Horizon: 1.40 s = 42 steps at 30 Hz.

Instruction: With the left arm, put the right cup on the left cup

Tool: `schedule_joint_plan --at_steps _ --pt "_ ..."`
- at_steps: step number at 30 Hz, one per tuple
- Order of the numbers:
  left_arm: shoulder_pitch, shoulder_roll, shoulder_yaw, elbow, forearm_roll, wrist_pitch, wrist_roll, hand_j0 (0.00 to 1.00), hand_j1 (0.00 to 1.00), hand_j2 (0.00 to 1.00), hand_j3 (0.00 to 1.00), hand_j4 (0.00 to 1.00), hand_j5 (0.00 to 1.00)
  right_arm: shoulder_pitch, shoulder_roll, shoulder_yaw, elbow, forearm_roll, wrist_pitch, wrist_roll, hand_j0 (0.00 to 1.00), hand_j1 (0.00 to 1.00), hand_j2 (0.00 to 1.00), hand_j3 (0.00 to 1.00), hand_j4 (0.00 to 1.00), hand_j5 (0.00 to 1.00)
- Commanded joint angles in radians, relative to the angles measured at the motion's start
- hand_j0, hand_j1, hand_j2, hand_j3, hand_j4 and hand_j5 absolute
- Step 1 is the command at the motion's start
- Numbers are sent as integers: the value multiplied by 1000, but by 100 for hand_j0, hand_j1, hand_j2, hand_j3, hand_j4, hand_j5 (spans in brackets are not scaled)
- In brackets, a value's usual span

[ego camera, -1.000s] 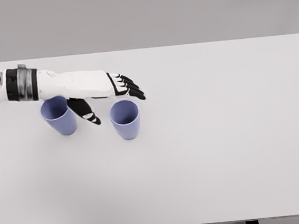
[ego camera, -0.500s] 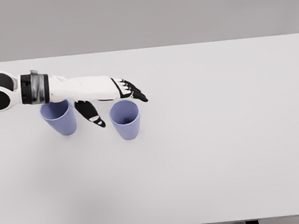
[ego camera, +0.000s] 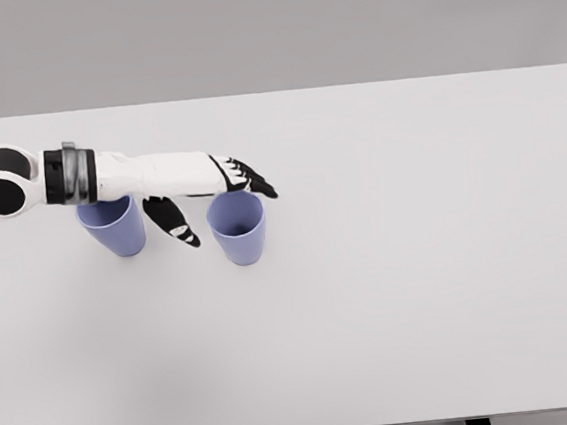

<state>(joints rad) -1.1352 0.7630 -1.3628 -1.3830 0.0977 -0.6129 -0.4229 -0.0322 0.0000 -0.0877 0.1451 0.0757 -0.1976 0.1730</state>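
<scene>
You are at the reach-to-grasp step: the left hand [ego camera: 211, 191] hovers at the rim of the right cup [ego camera: 238, 227], with its fingers [ego camera: 250, 180] extended over the far side of the rim and the thumb [ego camera: 176, 223] hanging down on the near left side of the cup wall. The hand is released and holds nothing; no finger can be confirmed as touching the cup. The right cup stands upright on the tabletop [ego camera: 419, 260], just beside the left cup [ego camera: 114, 225], which also stands upright and is partly covered by the forearm. The right arm is not in the head view. To do this step well, lower the hand until the cup wall sits between thumb and fingers, below the rim, and only then close. Close evenly, so that the thumb does not push the cup sideways before the fingers meet it; a light, empty cup is likely to slide or tip under a one-sided push. Keep the forearm clear of the left cup while you descend, since the two are close in this view. Once the grip is firm, lift straight up until the base clears the left cup's rim before you move across to it.
</scene>
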Motion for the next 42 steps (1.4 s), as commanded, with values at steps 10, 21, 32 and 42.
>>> schedule_joint_plan --at_steps 10,21,32,42 --pt "14 -44 13 30 -32 2 -2 100 100 100 100 100 100 0 0 -1 1 1 0 0 100 100 100 100 100 100" --pt "35 -48 16 38 -53 2 0 83 83 83 83 83 83 0 0 0 1 -1 0 0 100 100 100 100 100 100" --pt "26 -14 44 2 -29 2 -1 60 60 60 60 60 60 0 0 0 1 -1 0 0 100 100 100 100 100 100" --pt "-98 226 47 -189 76 2 0 60 60 60 60 60 60 0 0 0 1 -1 0 0 100 100 100 100 100 100"
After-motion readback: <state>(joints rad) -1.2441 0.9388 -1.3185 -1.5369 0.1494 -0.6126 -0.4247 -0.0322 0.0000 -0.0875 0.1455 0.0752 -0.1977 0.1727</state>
